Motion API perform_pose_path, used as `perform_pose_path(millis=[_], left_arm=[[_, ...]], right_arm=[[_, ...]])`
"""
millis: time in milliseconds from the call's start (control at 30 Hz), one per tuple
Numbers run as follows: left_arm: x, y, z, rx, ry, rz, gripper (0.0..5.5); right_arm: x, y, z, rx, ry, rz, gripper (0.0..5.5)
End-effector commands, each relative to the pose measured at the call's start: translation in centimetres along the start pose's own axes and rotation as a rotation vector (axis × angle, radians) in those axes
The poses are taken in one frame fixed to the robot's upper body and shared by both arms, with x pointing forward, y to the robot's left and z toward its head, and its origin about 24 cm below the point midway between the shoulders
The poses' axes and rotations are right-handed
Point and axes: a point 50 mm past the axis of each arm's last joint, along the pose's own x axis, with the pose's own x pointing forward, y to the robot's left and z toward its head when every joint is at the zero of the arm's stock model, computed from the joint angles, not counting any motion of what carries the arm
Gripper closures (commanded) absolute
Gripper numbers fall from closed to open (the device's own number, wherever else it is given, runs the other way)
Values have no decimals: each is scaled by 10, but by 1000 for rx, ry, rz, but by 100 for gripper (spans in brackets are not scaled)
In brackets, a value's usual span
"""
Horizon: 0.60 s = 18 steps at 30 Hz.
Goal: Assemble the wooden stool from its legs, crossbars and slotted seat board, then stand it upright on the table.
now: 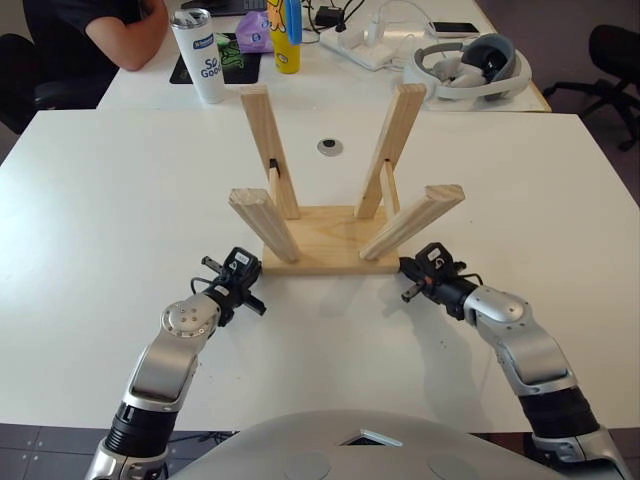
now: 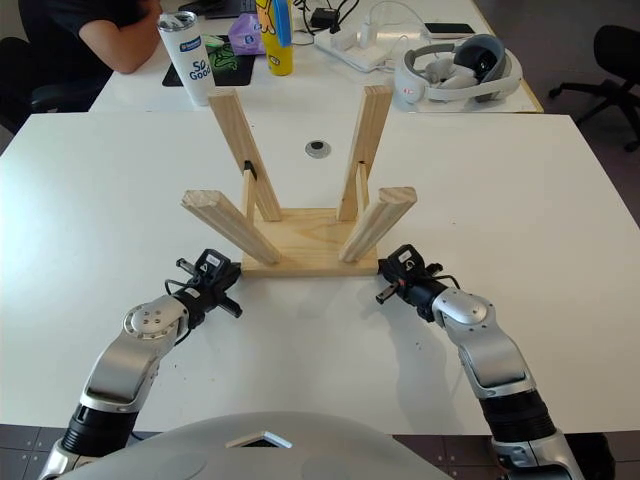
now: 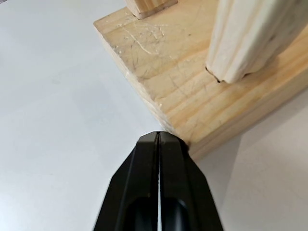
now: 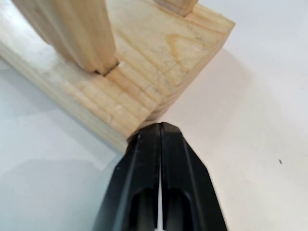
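Stool (image 1: 330, 200) sits upside down on the desk (image 1: 120, 220), with the seat board (image 1: 325, 238) flat and the legs (image 1: 268, 150) pointing up. Left pincer (image 3: 159, 139) is fully closed and holds nothing; the board's near corner is right at its tip. Right pincer (image 4: 160, 127) is also closed and empty, with the other near corner at its tip. Assembly looks done, so the flip probably remains. To do it well: open both pincers, grip the board edge evenly just ahead of the tips, lift together and rotate slowly so the legs don't slip out.

Stool (image 1: 325, 240) pale raw wood, scratched; table (image 1: 120, 200) smooth matt white.
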Motion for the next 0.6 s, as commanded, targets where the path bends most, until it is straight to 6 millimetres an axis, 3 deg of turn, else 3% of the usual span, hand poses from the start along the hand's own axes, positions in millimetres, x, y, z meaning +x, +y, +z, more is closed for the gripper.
perform_pose_path(millis=[33,267,467,600], left_arm=[[-2,-12,34,-9,-133,-104,549],[-13,-2,68,-12,-233,-41,549],[-15,2,80,0,-252,-42,549],[-21,3,85,10,-256,-55,549]], right_arm=[[0,16,35,23,-150,121,550],[-9,16,77,25,-263,144,550],[-13,14,89,-12,-274,167,550],[-27,18,97,-28,-290,209,550]])
